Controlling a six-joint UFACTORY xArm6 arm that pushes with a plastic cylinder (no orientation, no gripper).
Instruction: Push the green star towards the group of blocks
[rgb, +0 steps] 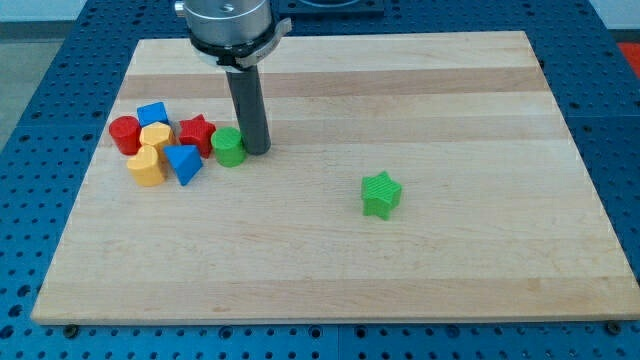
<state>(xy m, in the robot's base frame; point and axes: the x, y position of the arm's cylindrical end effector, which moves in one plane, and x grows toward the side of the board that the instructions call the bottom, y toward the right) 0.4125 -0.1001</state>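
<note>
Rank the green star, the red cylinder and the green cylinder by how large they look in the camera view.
1. Green star, largest, though nearer the camera.
2. Red cylinder.
3. Green cylinder, smallest; the gap from the red one is slight, so unsure.

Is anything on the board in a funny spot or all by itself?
Yes: the green star sits alone toward the view's right, far from the group of blocks huddled at the view's left. My tip is beside the green cylinder at the group's right edge, not near the star. Nothing looks tipped, spilled or broken.
</note>
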